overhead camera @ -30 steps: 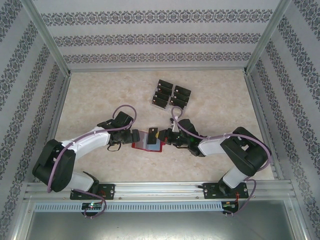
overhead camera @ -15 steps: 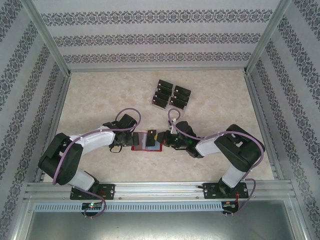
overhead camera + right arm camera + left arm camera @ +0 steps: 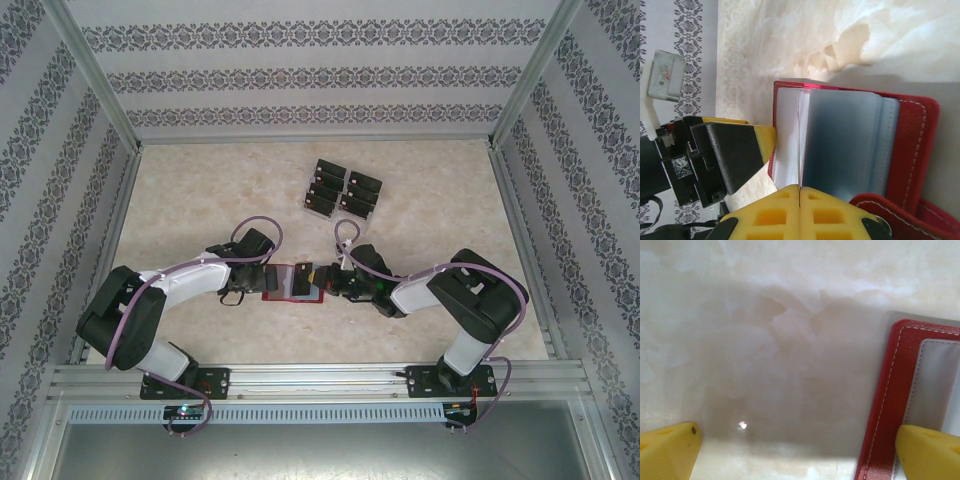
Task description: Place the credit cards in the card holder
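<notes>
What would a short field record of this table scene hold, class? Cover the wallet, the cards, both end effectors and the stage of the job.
wallet: red wallet, lying open on the table, grey-blue inside up
held card: black card, over the wallet's inside
right end effector: shut on the card
left end effector: open, one finger at the wallet's edge
other cards: grouped at the far middle of the table
stage: card brought to the wallet; whether it has entered a slot cannot be told
</notes>
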Controlling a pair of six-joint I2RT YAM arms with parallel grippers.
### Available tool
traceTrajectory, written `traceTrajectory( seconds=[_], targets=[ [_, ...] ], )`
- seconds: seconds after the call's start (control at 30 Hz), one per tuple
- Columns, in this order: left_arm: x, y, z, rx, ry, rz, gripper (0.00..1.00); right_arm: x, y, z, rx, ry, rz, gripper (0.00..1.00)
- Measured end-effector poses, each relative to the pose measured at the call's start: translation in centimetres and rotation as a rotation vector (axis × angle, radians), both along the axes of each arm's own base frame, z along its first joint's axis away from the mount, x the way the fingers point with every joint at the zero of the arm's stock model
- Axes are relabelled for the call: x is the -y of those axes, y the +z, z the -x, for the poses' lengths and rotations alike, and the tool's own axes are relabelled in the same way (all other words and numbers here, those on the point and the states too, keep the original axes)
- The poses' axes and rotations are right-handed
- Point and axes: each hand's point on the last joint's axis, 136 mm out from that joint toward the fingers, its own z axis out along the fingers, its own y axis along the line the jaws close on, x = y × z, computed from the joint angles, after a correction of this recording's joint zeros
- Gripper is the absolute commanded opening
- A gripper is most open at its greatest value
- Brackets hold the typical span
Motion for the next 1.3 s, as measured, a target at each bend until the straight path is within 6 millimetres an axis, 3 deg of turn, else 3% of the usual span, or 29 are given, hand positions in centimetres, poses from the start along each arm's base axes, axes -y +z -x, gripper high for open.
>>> traceTrajectory(
  seconds=[0.53, 1.1, 1.3],
  targets=[
    [0.0, 0.0, 0.0, 0.001, 0.001, -0.001, 1.00, 0.0, -1.3, 0.1, -0.059, -0.012, 0.010, 0.00],
    [-0.4, 0.1, -0.2, 0.011, 0.007, -0.022, 1.00, -1.0, -1.3, -0.1, -0.083, -0.006, -0.022, 0.00],
    [-0.9, 0.9, -0.4, 0.028, 0.011, -0.047, 1.00, -1.0, -1.7, -0.1, -0.094, -0.010, -0.019, 0.00]
  ],
)
